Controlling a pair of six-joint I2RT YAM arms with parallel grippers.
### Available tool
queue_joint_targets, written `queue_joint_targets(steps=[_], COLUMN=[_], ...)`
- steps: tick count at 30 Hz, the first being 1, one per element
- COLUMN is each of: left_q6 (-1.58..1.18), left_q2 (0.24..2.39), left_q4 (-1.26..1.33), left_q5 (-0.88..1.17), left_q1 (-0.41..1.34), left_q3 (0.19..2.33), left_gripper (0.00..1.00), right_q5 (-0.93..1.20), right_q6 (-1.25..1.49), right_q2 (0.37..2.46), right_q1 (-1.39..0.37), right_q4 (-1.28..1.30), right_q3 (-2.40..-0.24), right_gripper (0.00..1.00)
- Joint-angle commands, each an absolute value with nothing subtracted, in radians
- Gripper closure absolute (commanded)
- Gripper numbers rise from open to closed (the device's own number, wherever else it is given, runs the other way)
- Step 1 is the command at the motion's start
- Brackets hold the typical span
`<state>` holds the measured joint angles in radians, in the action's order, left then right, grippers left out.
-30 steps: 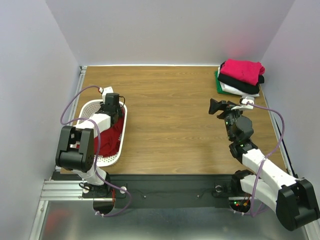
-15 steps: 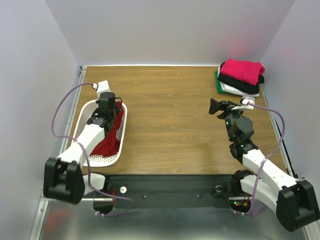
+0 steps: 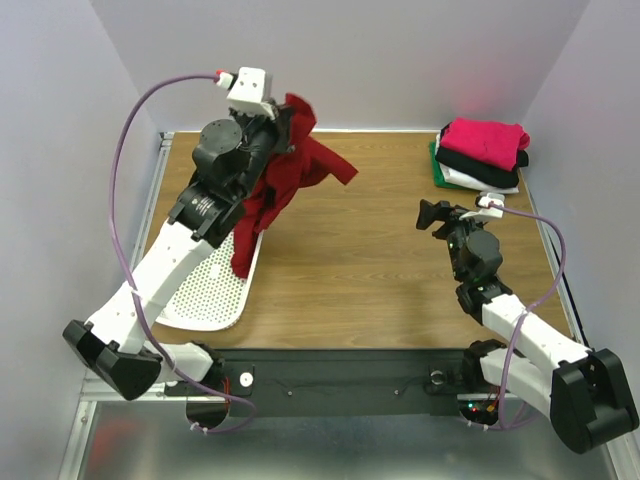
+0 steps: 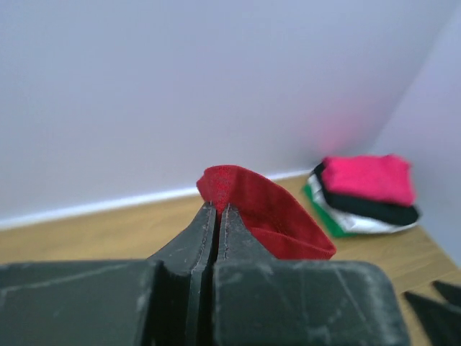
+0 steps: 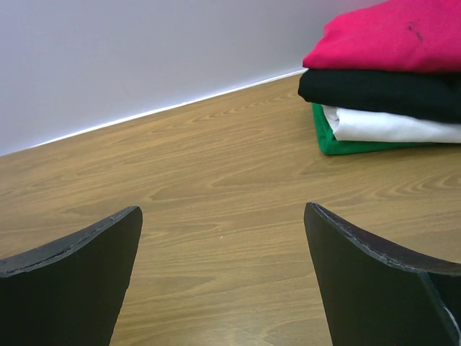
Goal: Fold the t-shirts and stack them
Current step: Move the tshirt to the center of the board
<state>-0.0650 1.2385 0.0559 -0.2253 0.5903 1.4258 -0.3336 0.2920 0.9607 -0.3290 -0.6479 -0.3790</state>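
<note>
L gripper pinched tight on a fold of dark red t-shirt, held high above table. Rest of cloth hung bunched below the jaws, its low end near rim of white basket; touching or not, couldn't tell. R gripper had fingers wide apart, nothing betw. them, well above the wood. Ahead & to its right, near the wall: folded stack, top to bottom pink t-shirt, black t-shirt, white t-shirt, green t-shirt.
</note>
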Motion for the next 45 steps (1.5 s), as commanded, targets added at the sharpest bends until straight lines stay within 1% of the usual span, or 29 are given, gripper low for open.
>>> queue_joint_targets(steps=[1, 5, 7, 13, 16, 17, 19, 20, 21, 22, 23, 24, 25, 27, 30, 33, 35, 38, 41, 45], left_q6=[0.055, 0.058, 0.055, 0.049, 0.008, 0.003, -0.066, -0.081, -0.1, -0.124, -0.133, -0.146, -0.159, -0.187, -0.232, -0.256, -0.259, -0.27, -0.261, -0.242], left_q2=[1.287, 1.33, 1.342, 1.362, 1.397, 1.41, 1.44, 1.484, 1.509, 1.558, 1.584, 1.609, 1.632, 1.708, 1.764, 1.772, 1.753, 1.714, 1.678, 1.629], left_q4=[0.161, 0.205, 0.247, 0.307, 0.336, 0.35, 0.379, 0.38, 0.376, 0.377, 0.376, 0.373, 0.385, 0.42, 0.466, 0.515, 0.534, 0.589, 0.615, 0.662], left_q5=[-0.074, 0.06, 0.071, 0.091, 0.081, 0.069, 0.025, 0.017, -0.027, -0.043, -0.067, -0.067, -0.081, -0.077, -0.093, -0.104, -0.15, -0.152, -0.169, -0.224], left_q1=[0.667, 0.692, 0.693, 0.693, 0.692, 0.692, 0.689, 0.681, 0.678, 0.675, 0.673, 0.67, 0.67, 0.669, 0.654, 0.632, 0.617, 0.592, 0.583, 0.572], left_q3=[1.632, 1.645, 1.62, 1.49, 1.385, 1.321, 1.261, 1.22, 1.201, 1.183, 1.158, 1.148, 1.135, 1.099, 1.048, 0.987, 0.93, 0.849, 0.798, 0.709], left_gripper=[1.0, 1.0, 1.0, 1.0, 1.0, 1.0, 0.9, 0.82, 0.55, 0.39, 0.27, 0.18, 0.14, 0.13, 0.13, 0.13, 0.13, 0.13, 0.13, 0.11], right_q5=[-0.396, -0.439, -0.442, -0.466, -0.5, -0.508, -0.512, -0.514, -0.512, -0.509, -0.503, -0.5, -0.489, -0.447, -0.356, -0.249, -0.145, -0.034, 0.038, 0.08], right_q6=[0.288, 0.291, 0.293, 0.301, 0.31, 0.311, 0.314, 0.314, 0.316, 0.318, 0.318, 0.321, 0.315, 0.319, 0.337, 0.351, 0.373, 0.405, 0.417, 0.413], right_q2=[0.969, 0.968, 0.965, 0.956, 0.951, 0.947, 0.943, 0.943, 0.948, 0.956, 0.969, 0.969, 0.991, 1.032, 1.095, 1.143, 1.199, 1.296, 1.365, 1.462], right_q1=[-0.334, -0.334, -0.334, -0.334, -0.334, -0.336, -0.334, -0.334, -0.334, -0.334, -0.334, -0.334, -0.334, -0.334, -0.334, -0.334, -0.336, -0.337, -0.348, -0.403], right_q4=[-0.672, -0.669, -0.669, -0.667, -0.66, -0.657, -0.653, -0.65, -0.649, -0.646, -0.637, -0.635, -0.632, -0.626, -0.615, -0.615, -0.636, -0.684, -0.693, -0.724], right_q3=[-0.422, -0.419, -0.419, -0.411, -0.407, -0.405, -0.402, -0.4, -0.403, -0.405, -0.414, -0.417, -0.422, -0.44, -0.468, -0.486, -0.497, -0.515, -0.56, -0.592], right_gripper=[0.0, 0.0, 0.0, 0.0, 0.0, 0.0, 0.0, 0.0, 0.0, 0.0, 0.0, 0.0, 0.0, 0.0, 0.0, 0.0, 0.0, 0.0, 0.01, 0.01])
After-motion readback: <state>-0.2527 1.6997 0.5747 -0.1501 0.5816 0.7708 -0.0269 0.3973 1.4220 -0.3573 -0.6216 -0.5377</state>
